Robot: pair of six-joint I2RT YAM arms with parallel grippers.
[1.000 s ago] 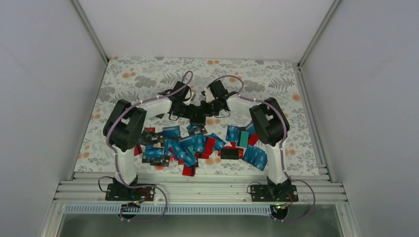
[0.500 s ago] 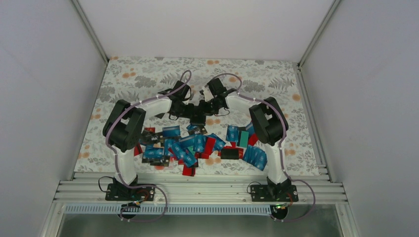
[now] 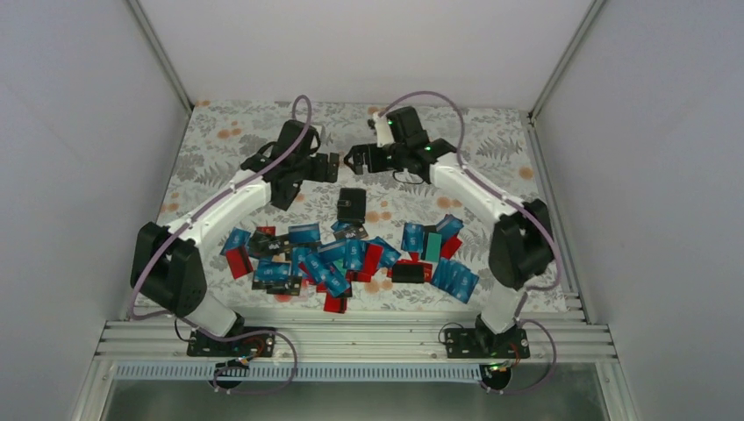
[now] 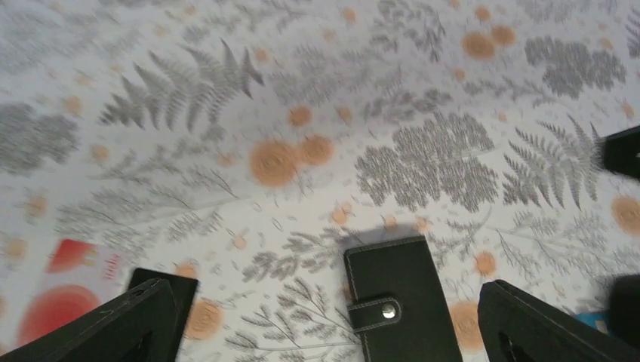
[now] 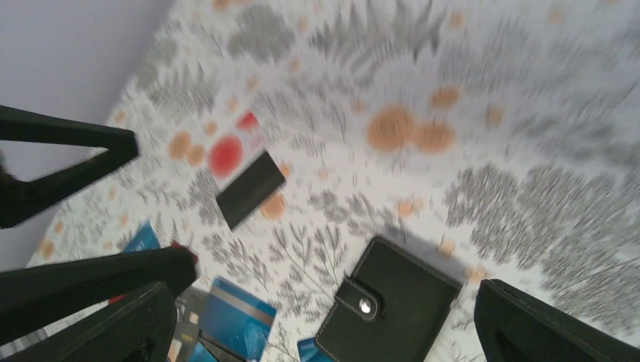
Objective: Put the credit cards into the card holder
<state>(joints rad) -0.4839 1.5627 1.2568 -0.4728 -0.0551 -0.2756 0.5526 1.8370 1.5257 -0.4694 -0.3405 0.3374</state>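
With both end effectors hanging spread and empty over the far half of the tabletop (image 3: 474, 140), my main worry is the holder (image 3: 352, 205) itself: it lies flat with its flap closed on the snap (image 4: 389, 308), so I judge that no card can go in until that flap is opened. Prying it with one side alone could just push the holder across the patterned cloth. The left end effector (image 4: 326, 292) and right end effector (image 5: 324, 292) face each other closely above it, so if I bring both down together they could knock into one another.

The cards (image 3: 338, 259) carry their own risk. They lie thin, flat and overlapping, so a pinch could lift two at once or scatter the heap. A lone black card (image 5: 250, 188) beside the holder could also be mistaken for it.

The holder sits on the tabletop below and between the two end effectors, a little nearer the bases, touching neither. Both wrist views show it between the spread fingers at the lower edge. The heap of cards lies nearer the bases, well apart from both.
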